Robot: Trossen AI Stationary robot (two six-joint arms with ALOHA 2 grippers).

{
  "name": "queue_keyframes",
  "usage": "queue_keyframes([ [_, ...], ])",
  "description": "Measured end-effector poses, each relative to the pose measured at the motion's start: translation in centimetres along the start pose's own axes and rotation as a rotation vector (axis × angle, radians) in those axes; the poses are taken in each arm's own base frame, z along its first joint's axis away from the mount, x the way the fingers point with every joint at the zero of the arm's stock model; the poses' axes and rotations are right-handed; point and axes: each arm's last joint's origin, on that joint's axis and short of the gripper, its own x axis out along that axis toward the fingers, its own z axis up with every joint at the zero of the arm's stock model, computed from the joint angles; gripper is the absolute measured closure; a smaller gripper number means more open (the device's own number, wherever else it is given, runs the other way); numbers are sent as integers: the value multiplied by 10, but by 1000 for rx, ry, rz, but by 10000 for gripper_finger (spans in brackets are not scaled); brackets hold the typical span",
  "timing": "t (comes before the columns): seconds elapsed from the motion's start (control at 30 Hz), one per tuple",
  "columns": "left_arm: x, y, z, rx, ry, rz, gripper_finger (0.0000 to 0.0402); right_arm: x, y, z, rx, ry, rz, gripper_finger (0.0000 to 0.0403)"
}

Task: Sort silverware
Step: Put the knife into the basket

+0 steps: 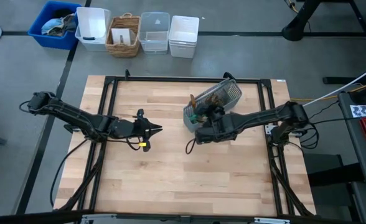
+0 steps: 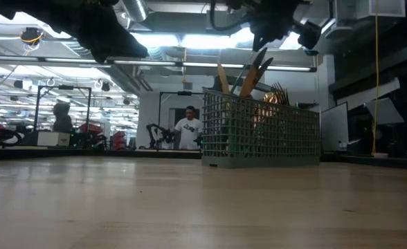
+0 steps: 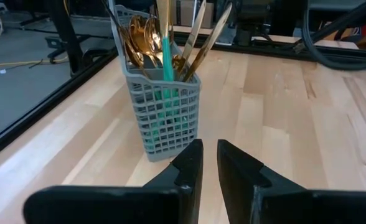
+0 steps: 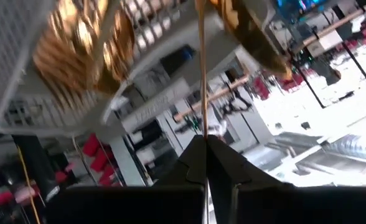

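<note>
A grey mesh caddy point(image 1: 215, 99) stands on its base in the table's far half, just right of centre, also seen in the low view point(image 2: 262, 135) and the left wrist view point(image 3: 164, 115). Silverware point(image 3: 152, 43) stands in it, gold heads and one teal handle point(image 3: 167, 59) sticking up. My right gripper point(image 1: 203, 119) hovers at the caddy's near side, above its rim point(image 2: 273, 28), shut on one thin gold piece point(image 4: 201, 74). My left gripper point(image 1: 153, 129) waits left of centre, raised off the table and facing the caddy; its fingers point(image 3: 209, 158) stand a narrow gap apart, holding nothing. My right gripper pinches the slim gold piece of silverware between its two fingertips at one end point(image 4: 203, 134). The piece runs straight out from the fingers in line with them. In the low view it slants from the gripper down point(image 2: 257, 68) toward the caddy's open top. Its lower end is hidden among the others.
Beyond the table's far edge stand a blue bin point(image 1: 55, 23), white and clear tubs point(image 1: 155, 31) and a wicker basket point(image 1: 124, 34). A black frame point(image 1: 108, 81) borders the wooden top. Bare wood point(image 1: 189, 180) stretches across the near half.
</note>
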Motion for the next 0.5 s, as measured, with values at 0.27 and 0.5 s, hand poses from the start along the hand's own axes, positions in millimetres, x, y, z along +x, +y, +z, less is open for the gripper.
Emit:
queue_keyframes([
  [0.27,0,0,0,12,-3,-1,361,1,-6,12,88,-152,24,397],
  [0.5,0,0,0,13,-3,-1,361,0,-10,15,139,-219,21,392],
])
